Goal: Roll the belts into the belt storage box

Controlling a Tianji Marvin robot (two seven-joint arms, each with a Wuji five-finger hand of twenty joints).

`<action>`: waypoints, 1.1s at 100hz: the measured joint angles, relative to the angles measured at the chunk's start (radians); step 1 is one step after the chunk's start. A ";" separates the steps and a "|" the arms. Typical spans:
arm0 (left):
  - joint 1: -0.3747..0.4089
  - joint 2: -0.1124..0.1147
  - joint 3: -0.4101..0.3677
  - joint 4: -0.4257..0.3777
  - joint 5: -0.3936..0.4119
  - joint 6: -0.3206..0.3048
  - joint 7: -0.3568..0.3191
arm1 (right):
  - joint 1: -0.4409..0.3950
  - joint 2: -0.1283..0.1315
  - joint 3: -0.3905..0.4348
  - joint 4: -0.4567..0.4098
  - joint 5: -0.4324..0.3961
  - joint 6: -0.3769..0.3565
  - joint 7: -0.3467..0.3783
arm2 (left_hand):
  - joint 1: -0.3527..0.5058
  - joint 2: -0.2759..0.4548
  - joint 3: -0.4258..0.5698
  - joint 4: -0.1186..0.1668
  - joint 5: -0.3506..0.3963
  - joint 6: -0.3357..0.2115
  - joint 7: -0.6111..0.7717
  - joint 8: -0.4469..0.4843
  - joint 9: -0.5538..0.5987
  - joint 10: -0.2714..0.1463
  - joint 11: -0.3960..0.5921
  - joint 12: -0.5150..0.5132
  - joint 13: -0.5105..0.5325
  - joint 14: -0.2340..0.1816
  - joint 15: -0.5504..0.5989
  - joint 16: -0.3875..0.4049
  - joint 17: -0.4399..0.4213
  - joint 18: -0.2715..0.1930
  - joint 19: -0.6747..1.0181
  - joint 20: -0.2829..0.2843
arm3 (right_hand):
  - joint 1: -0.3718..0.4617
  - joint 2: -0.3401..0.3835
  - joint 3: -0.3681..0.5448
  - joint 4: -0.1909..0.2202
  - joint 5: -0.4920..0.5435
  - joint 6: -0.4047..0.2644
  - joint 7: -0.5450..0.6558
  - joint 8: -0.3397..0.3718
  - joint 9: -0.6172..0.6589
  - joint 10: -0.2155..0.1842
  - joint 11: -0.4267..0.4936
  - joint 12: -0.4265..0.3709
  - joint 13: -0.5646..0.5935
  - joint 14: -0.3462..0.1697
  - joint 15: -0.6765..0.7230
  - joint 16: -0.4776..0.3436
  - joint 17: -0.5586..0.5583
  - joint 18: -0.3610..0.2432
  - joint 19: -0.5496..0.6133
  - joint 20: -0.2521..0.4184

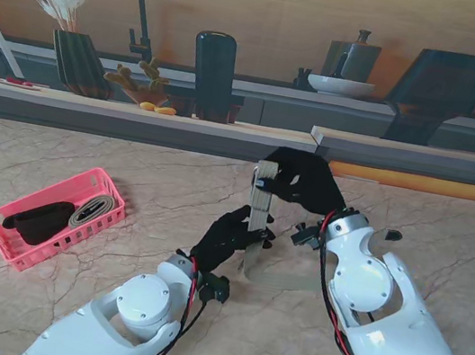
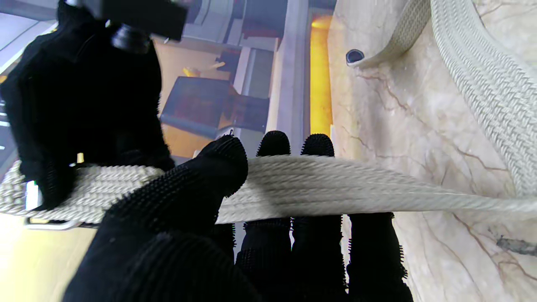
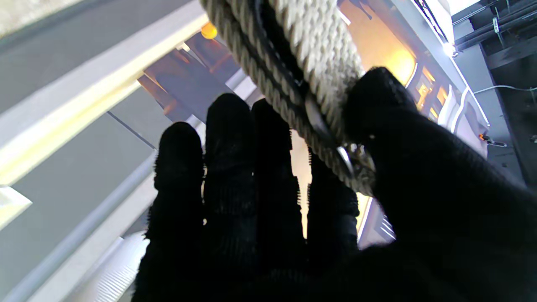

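Observation:
A beige woven belt point(image 1: 261, 207) hangs upright above the table's middle, its lower part lying on the marble point(image 1: 280, 278). My right hand point(image 1: 302, 181), in a black glove, is shut on the belt's top end by the metal buckle point(image 3: 335, 155). My left hand point(image 1: 229, 235) pinches the strap lower down; in the left wrist view the belt point(image 2: 319, 184) runs between thumb and fingers point(image 2: 272, 144). The pink belt storage box point(image 1: 56, 216) sits at the left, holding a rolled beige belt point(image 1: 93, 209) and a rolled black belt point(image 1: 37, 220).
A counter edge point(image 1: 139, 112) runs along the far side of the table, with a vase, a tap and kitchen items behind it. The belt's loose tail curls over the marble point(image 2: 495, 92) near a small dark ring point(image 2: 354, 55).

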 measured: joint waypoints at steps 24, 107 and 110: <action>0.005 0.001 0.002 0.002 -0.021 0.002 -0.008 | 0.038 -0.005 0.002 -0.016 -0.080 -0.009 -0.048 | 0.083 0.069 -0.127 0.002 0.030 -0.002 0.007 -0.016 0.031 -0.002 0.000 -0.015 -0.001 0.017 -0.014 -0.001 -0.010 0.018 -0.013 -0.015 | 0.000 0.000 0.000 0.000 0.000 -0.006 0.002 0.000 0.000 -0.010 0.005 0.000 0.000 -0.007 0.000 0.000 0.000 0.000 0.000 0.000; 0.078 0.004 -0.043 -0.067 -0.256 -0.028 -0.020 | 0.058 0.007 -0.097 0.188 -0.226 -0.189 -0.083 | -0.642 -0.109 0.014 -0.004 -0.175 0.284 -0.171 -0.059 -0.275 0.013 -0.010 -0.222 -0.180 0.014 -0.192 -0.067 -0.082 0.049 -0.139 -0.038 | 0.020 0.002 0.000 0.000 -0.057 -0.110 0.013 -0.011 -0.065 -0.041 -0.069 -0.052 -0.011 -0.028 0.000 -0.007 0.002 -0.002 0.000 -0.003; 0.078 0.004 -0.043 -0.065 -0.259 -0.029 -0.020 | 0.058 0.008 -0.099 0.191 -0.232 -0.193 -0.084 | -0.666 -0.109 0.026 -0.006 -0.176 0.298 -0.171 -0.059 -0.289 0.013 -0.018 -0.222 -0.183 0.014 -0.195 -0.070 -0.083 0.051 -0.144 -0.038 | 0.022 0.002 0.000 0.001 -0.058 -0.111 0.013 -0.013 -0.067 -0.042 -0.081 -0.054 -0.011 -0.028 -0.002 -0.008 0.002 -0.002 0.000 -0.003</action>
